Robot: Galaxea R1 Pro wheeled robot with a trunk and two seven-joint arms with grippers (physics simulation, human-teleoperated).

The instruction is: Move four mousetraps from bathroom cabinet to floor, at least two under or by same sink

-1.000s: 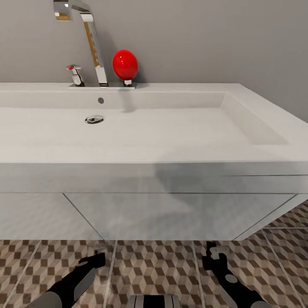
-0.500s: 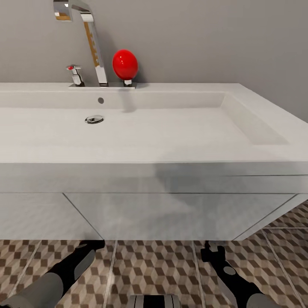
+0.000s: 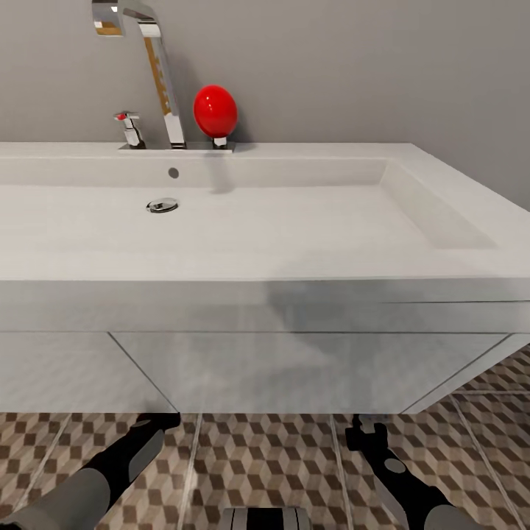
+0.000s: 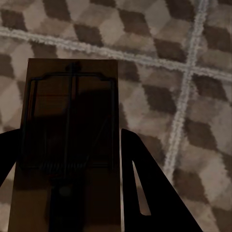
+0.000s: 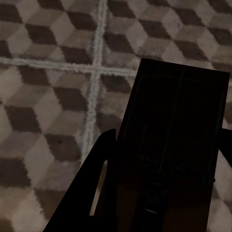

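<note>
We see the head view bright and evenly lit, with a soft grey shadow across the sink (image 3: pixel 294 243) front. Both wrist views are dim and slightly blurred; the mousetraps (image 4: pixel 67 145) between each tool's fingers sit in deep shadow, nearly black.

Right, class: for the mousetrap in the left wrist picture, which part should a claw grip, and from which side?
Pinch the mousetrap across its two long edges, coming in end-on along its length, as the left claw sits now. The board is flat and narrow, and its wire lies on the top face.
</note>
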